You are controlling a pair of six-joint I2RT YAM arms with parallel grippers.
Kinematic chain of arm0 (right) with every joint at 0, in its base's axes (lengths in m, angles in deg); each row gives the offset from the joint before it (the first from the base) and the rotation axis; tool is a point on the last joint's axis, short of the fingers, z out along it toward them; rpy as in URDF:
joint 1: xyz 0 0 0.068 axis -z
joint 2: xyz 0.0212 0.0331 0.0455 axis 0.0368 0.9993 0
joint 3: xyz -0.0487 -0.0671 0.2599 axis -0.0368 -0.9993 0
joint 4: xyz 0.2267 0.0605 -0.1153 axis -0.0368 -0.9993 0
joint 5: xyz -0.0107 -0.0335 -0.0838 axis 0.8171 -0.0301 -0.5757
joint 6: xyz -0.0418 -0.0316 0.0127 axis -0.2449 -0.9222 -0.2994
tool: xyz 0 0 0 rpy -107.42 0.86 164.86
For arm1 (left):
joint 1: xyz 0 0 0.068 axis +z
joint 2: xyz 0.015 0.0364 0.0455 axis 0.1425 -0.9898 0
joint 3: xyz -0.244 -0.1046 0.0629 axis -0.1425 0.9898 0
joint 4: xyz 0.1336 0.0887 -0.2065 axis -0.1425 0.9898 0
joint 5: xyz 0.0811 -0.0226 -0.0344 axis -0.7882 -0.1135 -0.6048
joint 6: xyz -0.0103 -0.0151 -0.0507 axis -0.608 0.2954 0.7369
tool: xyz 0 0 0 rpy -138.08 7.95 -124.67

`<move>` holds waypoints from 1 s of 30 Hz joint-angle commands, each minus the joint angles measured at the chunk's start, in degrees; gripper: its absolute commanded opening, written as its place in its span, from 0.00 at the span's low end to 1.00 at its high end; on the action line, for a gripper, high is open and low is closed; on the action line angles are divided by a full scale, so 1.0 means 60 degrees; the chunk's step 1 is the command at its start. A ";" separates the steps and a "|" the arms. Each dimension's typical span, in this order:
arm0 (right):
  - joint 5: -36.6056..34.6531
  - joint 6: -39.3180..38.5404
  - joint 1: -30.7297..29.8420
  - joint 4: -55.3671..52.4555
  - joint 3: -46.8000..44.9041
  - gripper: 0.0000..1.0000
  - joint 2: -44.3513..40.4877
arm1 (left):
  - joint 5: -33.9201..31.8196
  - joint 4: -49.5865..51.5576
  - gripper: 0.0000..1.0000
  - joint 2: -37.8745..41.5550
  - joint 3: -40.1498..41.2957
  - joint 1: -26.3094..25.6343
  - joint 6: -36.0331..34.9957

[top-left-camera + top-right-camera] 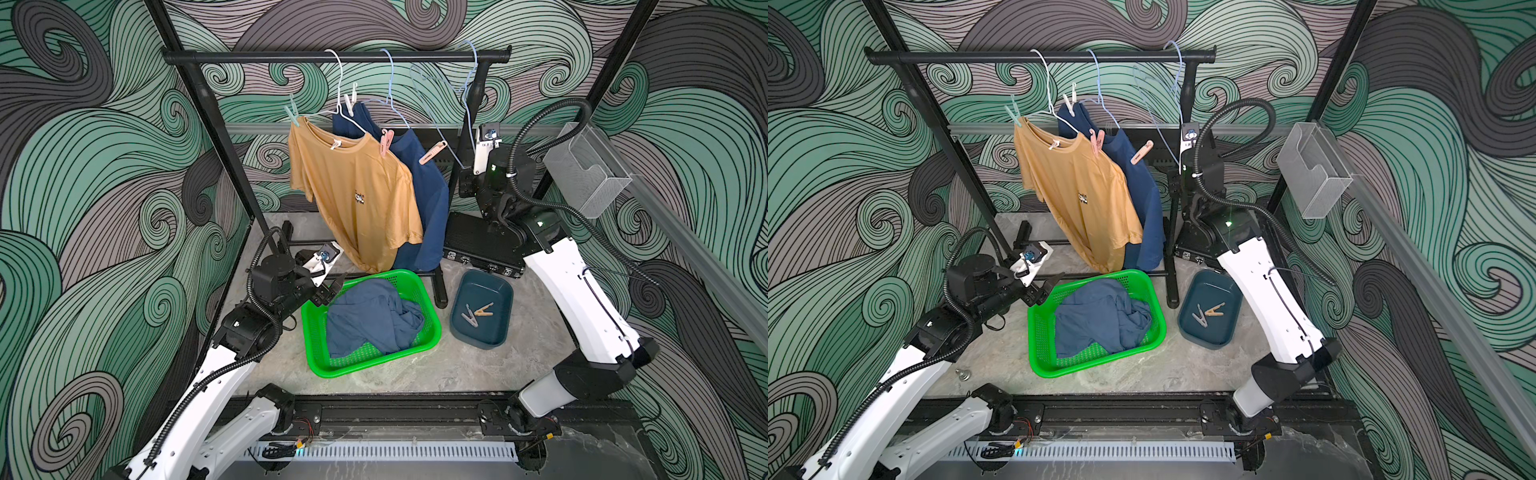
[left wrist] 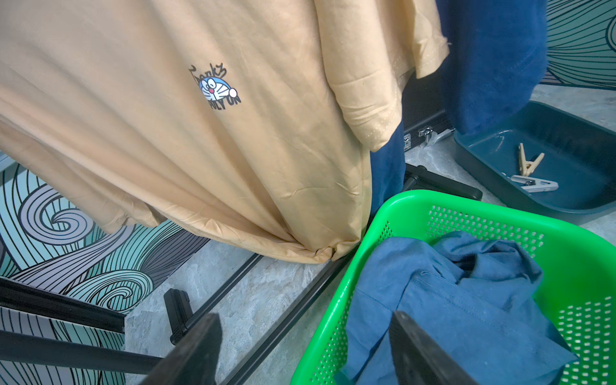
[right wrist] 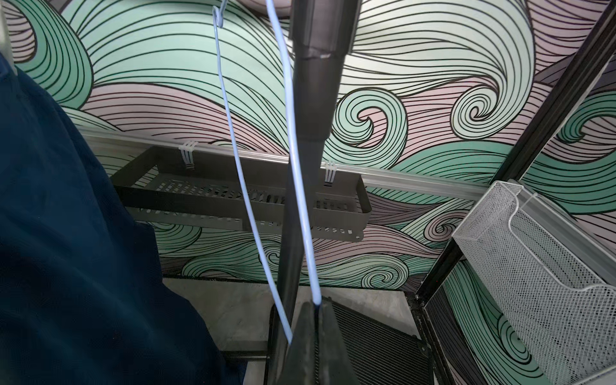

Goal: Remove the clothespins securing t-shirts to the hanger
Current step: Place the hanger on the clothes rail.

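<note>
**4 pegs clipped on, 2 in tray**

Mustard tee (image 1: 357,195) w/ small chest logo hangs skewed on white hanger (image 1: 340,83). Mint peg (image 1: 292,111) at one shoulder, pink peg (image 1: 386,142) at the other. Navy tee (image 1: 428,195) hangs behind on blue hanger (image 1: 390,79), w/ white peg (image 1: 351,99) and peach peg (image 1: 433,153). Med-blue tee (image 1: 370,316) lies crumpled in green basket (image 1: 311,336). Tan peg (image 1: 484,309) and pale peg (image 1: 468,318) lie in teal tray (image 1: 494,332). Third hanger (image 1: 467,95), pale blue, is bare.

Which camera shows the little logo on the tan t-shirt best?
The left wrist view: the logo is close and sharp there. In both top views it is a tiny blur; the right wrist view misses it.
</note>
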 commanded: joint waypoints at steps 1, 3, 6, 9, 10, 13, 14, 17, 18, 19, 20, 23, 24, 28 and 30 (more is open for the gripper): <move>0.0101 0.0270 0.0047 0.0192 -0.0332 0.00 -0.0252 | 0.0049 -0.0142 0.79 0.0069 0.0029 0.0054 0.0102; 0.0189 0.0286 0.0048 0.0325 -0.0703 0.00 -0.0438 | 0.0029 -0.0147 0.79 0.0085 0.0058 0.0052 0.0060; 0.0237 0.0262 0.0055 0.0326 -0.1058 0.01 -0.0718 | 0.0012 -0.0132 0.79 0.0055 0.0050 0.0054 0.0021; 0.0415 0.0119 0.0031 0.0276 -0.1325 0.25 -0.1011 | 0.0012 -0.0123 0.79 0.0003 0.0021 0.0054 0.0014; 0.0462 0.0091 0.0019 0.0273 -0.1435 0.32 -0.1153 | 0.0012 -0.0131 0.79 -0.0015 0.0007 0.0054 0.0021; 0.0633 -0.0039 0.0006 0.0253 -0.1751 0.54 -0.1573 | 0.0028 -0.0144 0.79 -0.0035 -0.0037 0.0054 0.0058; 0.0696 -0.0096 0.0004 0.0235 -0.1831 0.60 -0.1693 | 0.0027 -0.0140 0.79 -0.0050 -0.0063 0.0054 0.0072; 0.0796 -0.0160 -0.0022 0.0209 -0.2170 0.77 -0.2114 | 0.0013 -0.0085 0.79 -0.0047 -0.0093 0.0054 0.0059; 0.0835 -0.0175 -0.0029 0.0168 -0.2261 0.84 -0.2234 | 0.0027 -0.0054 0.79 -0.0049 -0.0120 0.0054 0.0058; 0.0896 -0.0200 -0.0030 0.0058 -0.2336 0.89 -0.2353 | 0.0034 -0.0023 0.79 -0.0049 -0.0150 0.0054 0.0072; 0.0938 -0.0197 -0.0030 0.0003 -0.2406 0.91 -0.2457 | 0.0041 0.0009 0.79 -0.0073 -0.0180 0.0050 0.0085; 0.1121 -0.0161 -0.0044 -0.0090 -0.2674 0.94 -0.2875 | 0.0071 0.0058 0.79 -0.0087 -0.0253 0.0040 0.0223; 0.1186 -0.0160 -0.0053 -0.0228 -0.2686 0.95 -0.2985 | 0.0131 0.0103 0.79 -0.0096 -0.0282 0.0040 0.0274; 0.1419 -0.0266 -0.0177 -0.0707 -0.2644 0.98 -0.3399 | 0.0347 0.0123 0.79 -0.0129 -0.0301 0.0040 0.0526; 0.1438 -0.0331 -0.0299 -0.0983 -0.2536 0.99 -0.3557 | 0.0482 0.0094 0.79 -0.0149 -0.0273 0.0038 0.0656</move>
